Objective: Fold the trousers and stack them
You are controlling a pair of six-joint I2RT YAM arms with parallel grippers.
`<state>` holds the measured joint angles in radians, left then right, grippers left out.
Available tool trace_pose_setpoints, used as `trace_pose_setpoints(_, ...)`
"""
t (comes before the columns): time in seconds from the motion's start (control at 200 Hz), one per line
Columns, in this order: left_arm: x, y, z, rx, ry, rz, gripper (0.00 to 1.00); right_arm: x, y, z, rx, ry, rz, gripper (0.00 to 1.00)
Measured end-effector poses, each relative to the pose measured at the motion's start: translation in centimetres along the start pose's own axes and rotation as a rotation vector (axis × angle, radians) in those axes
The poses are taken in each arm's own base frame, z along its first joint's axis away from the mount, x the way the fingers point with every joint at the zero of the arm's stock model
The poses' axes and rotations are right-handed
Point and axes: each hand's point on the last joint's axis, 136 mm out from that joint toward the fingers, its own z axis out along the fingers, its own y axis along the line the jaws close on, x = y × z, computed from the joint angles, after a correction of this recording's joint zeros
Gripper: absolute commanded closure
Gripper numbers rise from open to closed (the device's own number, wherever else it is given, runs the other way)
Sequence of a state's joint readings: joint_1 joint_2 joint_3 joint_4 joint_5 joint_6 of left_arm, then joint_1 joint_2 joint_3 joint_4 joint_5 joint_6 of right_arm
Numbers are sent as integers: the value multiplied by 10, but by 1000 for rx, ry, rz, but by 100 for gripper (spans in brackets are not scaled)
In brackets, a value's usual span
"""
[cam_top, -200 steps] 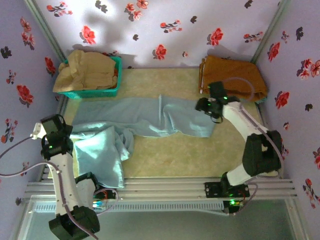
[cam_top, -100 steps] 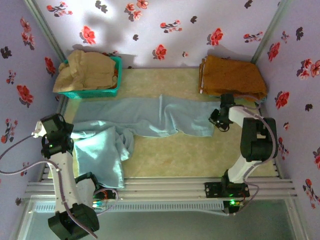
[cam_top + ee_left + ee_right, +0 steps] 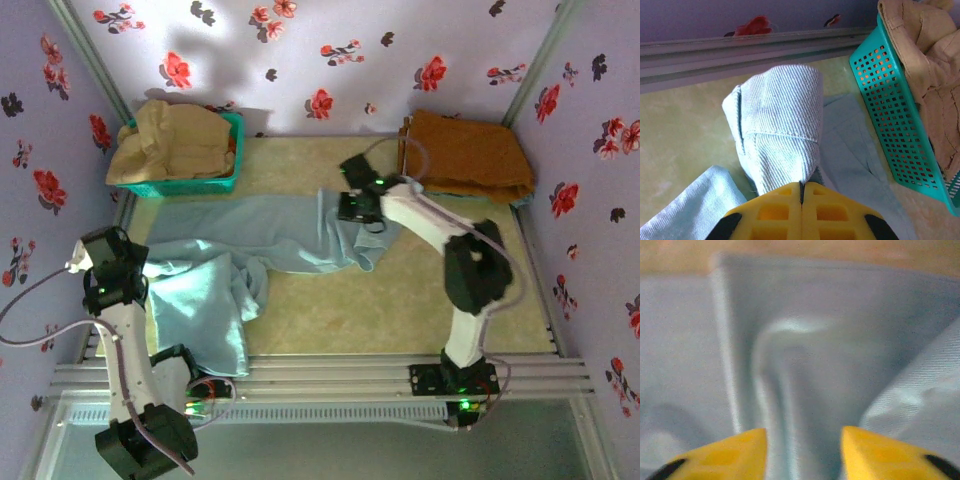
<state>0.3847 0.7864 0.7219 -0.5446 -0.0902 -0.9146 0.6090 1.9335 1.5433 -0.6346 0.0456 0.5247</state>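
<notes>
Top external view: the pale-blue trousers point(image 3: 280, 232) lie across the table point(image 3: 400, 300) between the 2 arms, 1 leg stretched rightward and the rest bunched at the near left. Left wrist view: the left gripper point(image 3: 801, 186), yellow fingers pressed together, pinches a fold of the trousers beside a teal basket point(image 3: 890, 115). Right wrist view: the right gripper point(image 3: 802, 435) has its fingers spread just over the cloth.

Lilac wall panels point(image 3: 300, 70) printed with red and dark flowers close the cell at nine, twelve and three o'clock; grey metal corner posts point(image 3: 95, 60) slant at eleven and one; a mottled pale yellow-green tabletop point(image 3: 340, 300) lies at the centre; ribbed aluminium rails point(image 3: 330, 375) run across at six; soft grey shadows point(image 3: 205, 45) fall on the twelve o'clock wall.
</notes>
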Motion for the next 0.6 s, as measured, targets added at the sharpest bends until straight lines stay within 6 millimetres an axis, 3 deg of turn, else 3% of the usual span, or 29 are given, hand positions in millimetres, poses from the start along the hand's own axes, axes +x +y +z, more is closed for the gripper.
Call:
trace_pose_setpoints(0.1, 3, -2, 1, 11, 13, 0, 100, 20, 26, 30, 12, 71, -85, 44)
trace_pose_setpoints(0.155, 3, -3, 1, 17, 18, 1, 100, 32, 22, 33, 34, 107, -101, 43)
trace_pose_setpoints(0.225, 4, -4, 1, 23, 25, 3, 100, 33, 9, 22, 59, 102, -92, 43)
trace_pose_setpoints(0.325, 6, -6, 2, 32, 32, 4, 100, 24, -27, -15, 71, 39, -17, 44)
trace_pose_setpoints(0.435, 7, -7, 3, 41, 37, 3, 100, 9, -94, -52, 43, -61, 209, 40)
trace_pose_setpoints(0.53, 10, -5, 5, 42, 44, 3, 100, 12, -152, -51, 29, -98, 428, 31)
trace_pose_setpoints(0.6, 12, -4, 7, 40, 49, 3, 100, 29, -170, -37, 25, -62, 519, 27)
